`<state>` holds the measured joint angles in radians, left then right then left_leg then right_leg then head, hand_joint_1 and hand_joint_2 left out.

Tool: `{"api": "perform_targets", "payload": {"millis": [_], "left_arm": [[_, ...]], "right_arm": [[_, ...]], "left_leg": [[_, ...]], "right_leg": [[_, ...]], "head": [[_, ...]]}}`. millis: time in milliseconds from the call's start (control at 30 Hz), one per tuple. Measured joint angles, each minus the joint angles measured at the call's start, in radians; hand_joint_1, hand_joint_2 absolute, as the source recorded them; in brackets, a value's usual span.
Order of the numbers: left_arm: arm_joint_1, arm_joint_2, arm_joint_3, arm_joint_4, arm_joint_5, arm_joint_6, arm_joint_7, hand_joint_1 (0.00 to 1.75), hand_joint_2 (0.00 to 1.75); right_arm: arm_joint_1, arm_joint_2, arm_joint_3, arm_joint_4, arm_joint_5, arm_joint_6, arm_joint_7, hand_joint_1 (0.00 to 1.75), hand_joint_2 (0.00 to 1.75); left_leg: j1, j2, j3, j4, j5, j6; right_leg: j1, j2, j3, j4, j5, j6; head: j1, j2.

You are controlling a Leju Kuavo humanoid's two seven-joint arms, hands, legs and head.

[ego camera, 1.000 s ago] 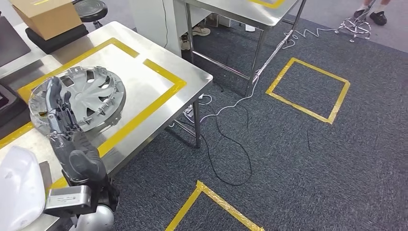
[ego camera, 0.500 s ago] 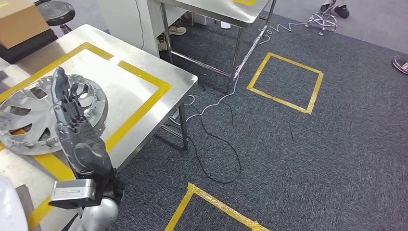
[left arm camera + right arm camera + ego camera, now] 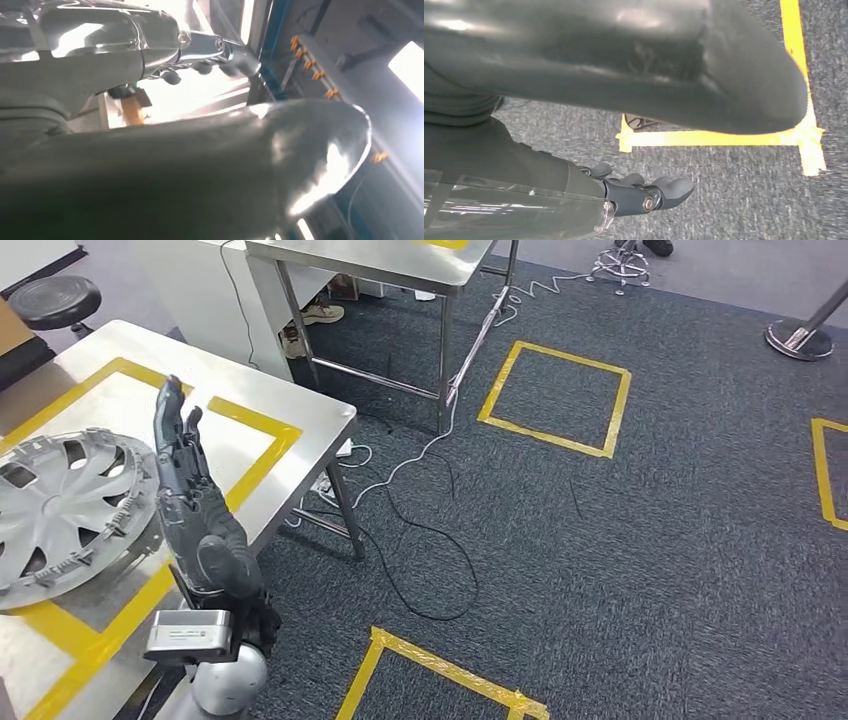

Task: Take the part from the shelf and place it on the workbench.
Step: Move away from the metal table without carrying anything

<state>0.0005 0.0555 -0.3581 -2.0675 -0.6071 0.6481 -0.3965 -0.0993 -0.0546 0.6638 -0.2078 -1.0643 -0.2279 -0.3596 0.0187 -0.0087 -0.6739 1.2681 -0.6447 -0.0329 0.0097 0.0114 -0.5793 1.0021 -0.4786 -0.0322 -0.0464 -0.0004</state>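
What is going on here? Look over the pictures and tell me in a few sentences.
A humanoid robot stands at a steel workbench. The hubcap lies flat on it, inside the yellow tape. The left robot hand is raised beside the hubcap's rim, fingers straight, gripping nothing. The right robot hand hangs over the carpet with nothing in it.

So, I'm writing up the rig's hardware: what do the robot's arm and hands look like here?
The left hand is dark grey, with slim, segmented fingers above a bulky dark wrist; below sit a silver box-shaped module and a rounded silver arm joint. The right hand has dark fingers, a thick grey thumb and a clear plastic cover.
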Motion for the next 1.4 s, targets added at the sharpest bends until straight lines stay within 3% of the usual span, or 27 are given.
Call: {"api": "perform_targets", "payload": {"millis": [67, 133, 167, 233, 300, 333, 400, 467, 500, 533, 567, 633, 700, 733, 800, 933, 1033, 1133, 1167, 1200, 1267, 1333, 1400], "left_arm": [[0.026, 0.004, 0.007, -0.007, 0.009, 0.000, -0.002, 0.00, 0.00], [0.044, 0.009, 0.015, -0.018, 0.016, 0.000, -0.003, 0.00, 0.00], [0.049, 0.011, 0.019, -0.024, 0.017, 0.000, -0.004, 0.00, 0.00], [0.067, 0.014, 0.031, -0.036, 0.014, 0.000, -0.006, 0.00, 0.00], [0.093, 0.014, 0.047, -0.052, 0.017, 0.000, -0.010, 0.00, 0.00], [0.104, 0.014, 0.055, -0.062, 0.021, 0.000, -0.014, 0.00, 0.00], [0.122, 0.015, 0.070, -0.079, 0.030, 0.000, -0.022, 0.00, 0.00], [0.133, 0.015, 0.083, -0.087, 0.031, 0.000, -0.029, 0.00, 0.00], [0.135, 0.015, 0.088, -0.088, 0.030, 0.000, -0.031, 0.00, 0.00], [0.135, 0.015, 0.091, -0.088, 0.028, 0.000, -0.032, 0.00, 0.00], [0.135, 0.014, 0.093, -0.089, 0.025, 0.000, -0.032, 0.00, 0.00], [0.135, 0.012, 0.098, -0.091, 0.014, 0.000, -0.033, 0.00, 0.00], [0.135, 0.009, 0.104, -0.095, -0.002, 0.000, -0.033, 0.00, 0.00], [0.134, 0.008, 0.106, -0.096, -0.008, 0.000, -0.033, 0.00, 0.00], [0.134, 0.007, 0.109, -0.097, -0.012, 0.000, -0.032, 0.00, 0.00], [0.135, 0.006, 0.110, -0.101, -0.013, 0.000, -0.027, 0.00, 0.00], [0.135, 0.006, 0.110, -0.101, -0.013, 0.000, -0.027, 0.00, 0.00], [0.146, 0.005, 0.111, -0.101, -0.013, 0.000, -0.032, 0.00, 0.00], [0.154, 0.003, 0.113, -0.101, -0.014, 0.000, -0.038, 0.00, 0.00], [0.161, 0.000, 0.117, -0.101, -0.014, 0.000, -0.044, 0.00, 0.00], [0.172, -0.007, 0.126, -0.102, -0.010, 0.000, -0.049, 0.00, 0.00], [0.177, -0.010, 0.132, -0.105, 0.005, 0.000, -0.046, 0.00, 0.00], [0.180, -0.011, 0.134, -0.107, 0.019, 0.000, -0.051, 0.00, 0.00]], "right_arm": [[0.000, 0.004, 0.000, 0.000, 0.012, -0.002, -0.002, 0.00, 0.00], [-0.002, 0.010, 0.000, 0.000, 0.019, -0.006, -0.002, 0.00, 0.00], [-0.005, 0.011, 0.000, 0.000, 0.022, -0.006, -0.002, 0.00, 0.00], [-0.011, 0.014, 0.001, 0.000, 0.035, -0.009, 0.000, 0.00, 0.00], [-0.015, 0.017, 0.002, 0.000, 0.046, -0.016, 0.006, 0.00, 0.00], [-0.018, 0.019, 0.003, 0.000, 0.048, -0.021, 0.010, 0.00, 0.00], [-0.024, 0.024, 0.005, -0.001, 0.048, -0.028, 0.013, 0.00, 0.00], [-0.028, 0.026, 0.005, -0.001, 0.046, -0.032, 0.014, 0.00, 0.00], [-0.027, 0.026, 0.005, -0.001, 0.044, -0.033, 0.014, 0.00, 0.00], [-0.025, 0.027, 0.005, -0.001, 0.042, -0.032, 0.014, 0.00, 0.00], [-0.023, 0.028, 0.005, -0.001, 0.040, -0.032, 0.014, 0.00, 0.00], [-0.021, 0.027, 0.005, 0.000, 0.037, -0.033, 0.014, 0.00, 0.00], [-0.026, 0.025, 0.005, 0.000, 0.037, -0.033, 0.014, 0.00, 0.00], [-0.028, 0.024, 0.005, 0.000, 0.037, -0.033, 0.014, 0.00, 0.00], [-0.028, 0.022, 0.005, 0.000, 0.037, -0.035, 0.014, 0.00, 0.00], [-0.028, 0.020, 0.005, 0.000, 0.039, -0.036, 0.016, 0.00, 0.00], [-0.028, 0.020, 0.005, 0.000, 0.040, -0.036, 0.017, 0.00, 0.00], [-0.028, 0.017, 0.005, 0.000, 0.040, -0.040, 0.032, 0.00, 0.00], [-0.023, 0.016, 0.005, 0.000, 0.040, -0.042, 0.040, 0.00, 0.00], [-0.018, 0.016, 0.006, 0.000, 0.041, -0.043, 0.046, 0.00, 0.00], [-0.011, 0.015, 0.008, 0.000, 0.042, -0.044, 0.051, 0.00, 0.00], [-0.012, 0.015, 0.009, 0.000, 0.043, -0.043, 0.046, 0.00, 0.00], [-0.013, 0.015, 0.010, 0.000, 0.044, -0.042, 0.036, 0.00, 0.00]], "left_leg": [[0.001, 0.001, -0.005, -0.023, 0.046, -0.001], [0.004, -0.017, 0.037, -0.129, 0.116, -0.002], [0.006, -0.031, 0.056, -0.174, 0.134, 0.000], [0.005, -0.047, 0.074, -0.211, 0.136, 0.008], [0.002, -0.032, 0.079, -0.218, 0.135, 0.020], [0.003, -0.023, 0.082, -0.222, 0.135, 0.026], [0.004, -0.001, 0.089, -0.228, 0.135, 0.035], [0.001, 0.020, 0.091, -0.228, 0.131, 0.041], [-0.001, 0.030, 0.092, -0.228, 0.130, 0.042], [-0.002, 0.037, 0.094, -0.228, 0.128, 0.042], [-0.002, 0.044, 0.096, -0.228, 0.125, 0.041], [-0.002, 0.057, 0.102, -0.229, 0.121, 0.036], [-0.003, 0.069, 0.105, -0.229, 0.116, 0.028], [-0.003, 0.075, 0.106, -0.229, 0.115, 0.023], [0.001, 0.084, 0.112, -0.232, 0.112, 0.011], [0.007, 0.027, 0.109, -0.200, 0.082, -0.001], [0.007, 0.021, 0.104, -0.189, 0.075, 0.000], [0.006, 0.009, 0.038, -0.071, 0.022, -0.001], [0.006, 0.004, 0.022, -0.055, 0.034, -0.002], [0.007, -0.011, 0.028, -0.084, 0.065, -0.001], [0.010, -0.044, 0.069, -0.191, 0.132, 0.003], [0.006, -0.054, 0.084, -0.221, 0.131, 0.011], [0.005, -0.036, 0.088, -0.227, 0.132, 0.023]], "right_leg": [[-0.001, 0.019, 0.004, 0.004, -0.005, 0.001], [-0.003, 0.037, 0.007, 0.013, -0.015, 0.009], [-0.003, 0.044, 0.006, 0.021, -0.021, 0.015], [-0.005, 0.057, 0.000, 0.030, -0.028, 0.026], [-0.010, 0.067, -0.002, 0.030, -0.029, 0.035], [-0.010, 0.062, -0.005, 0.037, -0.035, 0.040], [-0.010, 0.033, -0.038, 0.105, -0.075, 0.049], [-0.014, 0.007, -0.099, 0.220, -0.126, 0.057], [-0.016, 0.002, -0.123, 0.261, -0.137, 0.059], [-0.018, -0.002, -0.131, 0.272, -0.130, 0.059], [-0.018, -0.005, -0.122, 0.251, -0.108, 0.057], [-0.015, -0.021, -0.066, 0.137, -0.045, 0.049], [-0.005, -0.044, -0.019, 0.045, -0.017, 0.038], [0.000, -0.050, -0.012, 0.029, -0.019, 0.033], [0.005, -0.041, -0.008, 0.020, -0.017, 0.022], [0.000, -0.026, 0.012, -0.005, -0.008, 0.006], [0.000, -0.025, 0.013, -0.006, -0.008, 0.005], [0.001, -0.013, 0.013, -0.005, -0.009, -0.001], [0.001, 0.000, 0.015, -0.003, -0.012, -0.002], [0.000, 0.013, 0.017, 0.002, -0.018, 0.001], [-0.002, 0.040, 0.015, 0.019, -0.032, 0.013], [-0.006, 0.055, 0.009, 0.025, -0.036, 0.026], [-0.010, 0.056, 0.007, 0.025, -0.039, 0.037]], "head": [[0.000, 0.000], [0.000, 0.000], [0.000, 0.000], [0.001, 0.000], [0.000, 0.000], [0.002, 0.000], [0.006, 0.000], [0.007, 0.000], [0.007, 0.000], [0.007, 0.000], [0.007, 0.000], [0.007, 0.000], [0.006, 0.000], [0.006, 0.000], [0.006, 0.000], [0.002, 0.000], [0.001, 0.000], [-0.004, 0.000], [-0.005, 0.000], [-0.005, 0.000], [-0.005, 0.000], [-0.004, 0.000], [-0.004, 0.000]]}}
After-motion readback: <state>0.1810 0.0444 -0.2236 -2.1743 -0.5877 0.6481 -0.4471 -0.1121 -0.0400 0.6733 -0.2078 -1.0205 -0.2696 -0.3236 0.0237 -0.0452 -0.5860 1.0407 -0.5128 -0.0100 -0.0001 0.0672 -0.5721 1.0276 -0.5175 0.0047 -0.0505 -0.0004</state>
